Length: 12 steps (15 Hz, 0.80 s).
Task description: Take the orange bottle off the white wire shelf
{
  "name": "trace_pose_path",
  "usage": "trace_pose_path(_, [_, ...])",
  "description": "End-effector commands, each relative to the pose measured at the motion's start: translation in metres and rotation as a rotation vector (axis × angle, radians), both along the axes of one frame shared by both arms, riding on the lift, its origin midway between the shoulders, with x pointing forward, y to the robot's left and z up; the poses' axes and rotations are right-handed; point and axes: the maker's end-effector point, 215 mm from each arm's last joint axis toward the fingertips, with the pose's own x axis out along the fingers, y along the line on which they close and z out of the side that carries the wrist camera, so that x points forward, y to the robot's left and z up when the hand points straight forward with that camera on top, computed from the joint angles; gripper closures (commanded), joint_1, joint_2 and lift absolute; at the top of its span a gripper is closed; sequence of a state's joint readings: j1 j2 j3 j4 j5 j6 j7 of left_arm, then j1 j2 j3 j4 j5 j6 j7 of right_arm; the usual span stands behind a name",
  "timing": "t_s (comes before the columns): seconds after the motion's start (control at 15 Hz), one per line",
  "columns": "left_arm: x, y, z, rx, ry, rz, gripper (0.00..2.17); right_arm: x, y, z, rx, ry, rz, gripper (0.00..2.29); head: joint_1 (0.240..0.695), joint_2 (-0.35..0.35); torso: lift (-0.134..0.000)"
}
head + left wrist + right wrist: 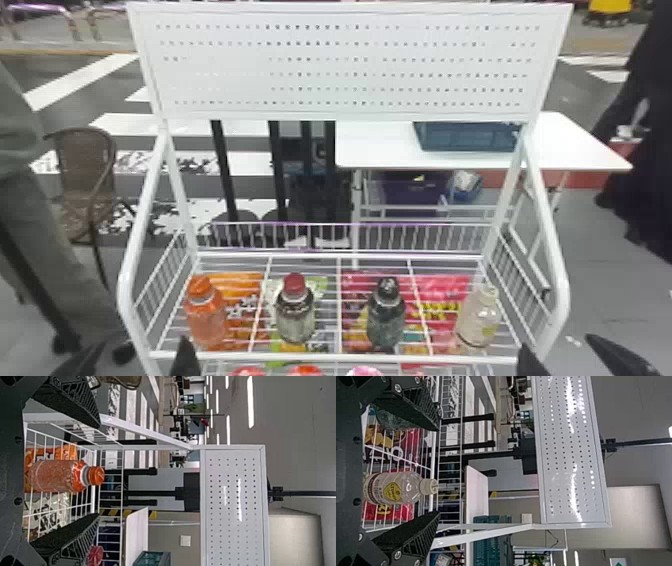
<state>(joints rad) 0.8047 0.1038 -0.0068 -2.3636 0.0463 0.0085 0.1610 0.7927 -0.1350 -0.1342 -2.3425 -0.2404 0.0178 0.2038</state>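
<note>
**Orange Bottle Upright on Wire Shelf, Left Gripper Released**

Clock positions refer to the head view: its center is the hub, 12 o'clock is the top edge.

1. Left gripper (135,352): located at 8 o'clock, at the near side of the shelf. State: released, fingers set wide apart. In the left wrist view, the orange bottle appears between the fingers and touches neither.
2. Right gripper (557,345): located at 4 o'clock, at the near side. State: released, fingers spread. In its wrist view, the clear bottle (395,488) appears between the fingers, apart from both.
3. White wire shelf (330,356): spans from 8 o'clock through 6 to 4 o'clock.
4. Orange bottle (206,317): stands upright on the shelf between 7 and 8 o'clock, near the left gripper.
5. Other upright bottles: the red-capped bottle (295,312) between 6 and 7 o'clock, the black-capped bottle (386,317) at 5 o'clock, and the clear bottle between 4 and 5 o'clock.
6. Orange packet (242,285) and pink packet (442,287): visible among the wires, respectively beside the orange bottle and between the black-capped and clear bottles. Whether they lie on the shelf or below it cannot be determined.
7. White perforated panel (345,65): mounted above the shelf at 12 o'clock.
8. White table (575,142): behind the rack, toward 2 to 3 o'clock, carrying a teal crate (467,139) at 2 o'clock.
9. Brown chair (85,160): beyond the rack at 9 o'clock.
</note>
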Motion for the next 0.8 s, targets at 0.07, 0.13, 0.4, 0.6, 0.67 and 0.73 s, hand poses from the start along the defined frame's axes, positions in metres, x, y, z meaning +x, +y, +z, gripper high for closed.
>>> trace_pose_path(0.07, [0.000,0.000,0.000,0.002,0.000,-0.001,0.10,-0.002,0.001,-0.001,-0.011,0.004,0.002,0.15,0.499,0.000,0.000])
trace_pose_path(0.13, [0.000,-0.001,0.000,0.006,0.000,-0.002,0.10,-0.002,0.001,-0.001,-0.011,0.002,0.002,0.15,0.499,0.000,0.000])
trace_pose_path(0.4, [0.000,-0.007,-0.001,-0.001,0.001,-0.013,0.10,-0.003,0.001,-0.001,-0.024,0.004,0.004,0.15,0.499,0.000,0.000])
trace_pose_path(0.6, [0.001,-0.008,-0.002,0.002,0.003,-0.016,0.10,-0.003,0.002,-0.002,-0.026,0.007,0.008,0.15,0.499,0.000,0.000])
trace_pose_path(0.67, [0.003,-0.008,-0.008,0.002,0.009,-0.016,0.10,-0.002,0.001,-0.001,-0.026,0.004,0.008,0.15,0.499,0.000,0.000])
trace_pose_path(0.73, [0.007,-0.011,-0.013,-0.003,-0.006,-0.020,0.10,-0.002,0.001,-0.003,-0.026,0.008,0.007,0.15,0.499,0.000,0.000])
